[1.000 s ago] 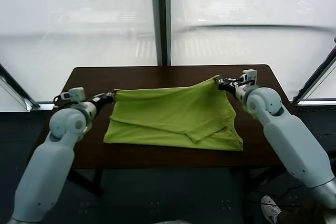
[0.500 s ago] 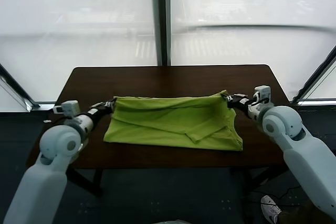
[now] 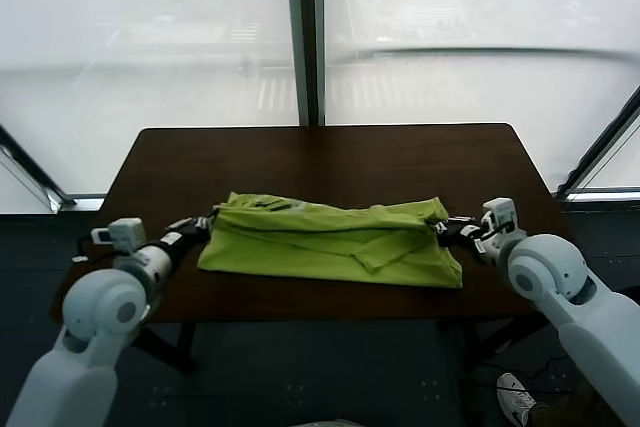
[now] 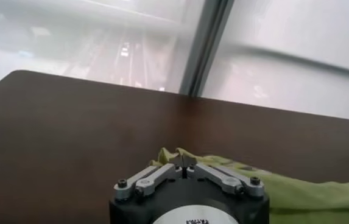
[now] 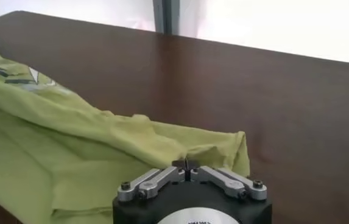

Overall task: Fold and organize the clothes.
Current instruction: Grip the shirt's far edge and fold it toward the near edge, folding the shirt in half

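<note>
A lime-green short-sleeved cotton T-shirt [image 3: 330, 243] is laid in a folded, rumpled band across the near half of the dark brown rectangular wooden table [image 3: 330, 152], with the far half of the tabletop left bare. A small white-and-dark printed graphic [image 3: 262, 204] is seen on the upper fold near the shirt's left end, and the same print [image 5: 31, 78] is visible in the right wrist view. The left gripper [image 3: 204, 222] is held above the table at the shirt's left end, its jaws pinched fully together on a bunched corner of the green fabric, as shown in the left wrist view [image 4: 184, 163]. The right gripper [image 3: 447, 230] is positioned at the shirt's right end, its jaws likewise closed tight, with a fold of the shirt's edge clamped between them [image 5: 186, 165]. Large frosted glass window panes [image 3: 160, 37] are seen beyond the table's far edge, divided by a dark vertical frame post [image 3: 305, 37].
</note>
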{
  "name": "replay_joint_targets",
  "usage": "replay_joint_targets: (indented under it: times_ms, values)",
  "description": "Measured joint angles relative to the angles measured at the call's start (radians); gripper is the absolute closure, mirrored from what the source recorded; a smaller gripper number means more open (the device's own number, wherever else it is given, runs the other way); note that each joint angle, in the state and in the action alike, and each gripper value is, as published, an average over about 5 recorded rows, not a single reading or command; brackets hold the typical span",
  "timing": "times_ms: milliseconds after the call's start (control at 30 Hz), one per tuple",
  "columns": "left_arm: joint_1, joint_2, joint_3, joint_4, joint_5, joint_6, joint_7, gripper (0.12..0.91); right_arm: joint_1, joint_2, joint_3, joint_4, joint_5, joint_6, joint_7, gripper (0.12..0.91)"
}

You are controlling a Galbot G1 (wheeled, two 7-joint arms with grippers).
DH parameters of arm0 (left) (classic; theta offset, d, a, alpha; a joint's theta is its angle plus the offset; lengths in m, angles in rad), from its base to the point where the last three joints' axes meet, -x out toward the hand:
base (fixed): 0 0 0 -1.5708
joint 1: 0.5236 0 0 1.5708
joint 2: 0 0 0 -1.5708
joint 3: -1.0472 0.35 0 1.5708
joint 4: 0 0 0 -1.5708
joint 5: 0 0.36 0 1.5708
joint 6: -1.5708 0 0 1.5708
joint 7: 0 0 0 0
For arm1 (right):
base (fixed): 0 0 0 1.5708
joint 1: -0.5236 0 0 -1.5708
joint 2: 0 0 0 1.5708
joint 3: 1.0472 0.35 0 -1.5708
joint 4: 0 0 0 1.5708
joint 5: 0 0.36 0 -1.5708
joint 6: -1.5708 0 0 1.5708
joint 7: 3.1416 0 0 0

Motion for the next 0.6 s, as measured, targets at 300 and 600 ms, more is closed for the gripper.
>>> replay_joint_targets:
  times_ms: [300,600]
  values:
    - [0.063,-0.018,-0.015,-0.009,0.018,0.000,0.000,0.882,-0.016,-0.026,0.000,0.008,0.027,0.000,0.000,0.877]
    - [0.091,-0.039,-0.020,0.006,0.025,0.000,0.001,0.882,-0.029,-0.043,0.006,0.020,0.053,0.000,-0.003,0.553]
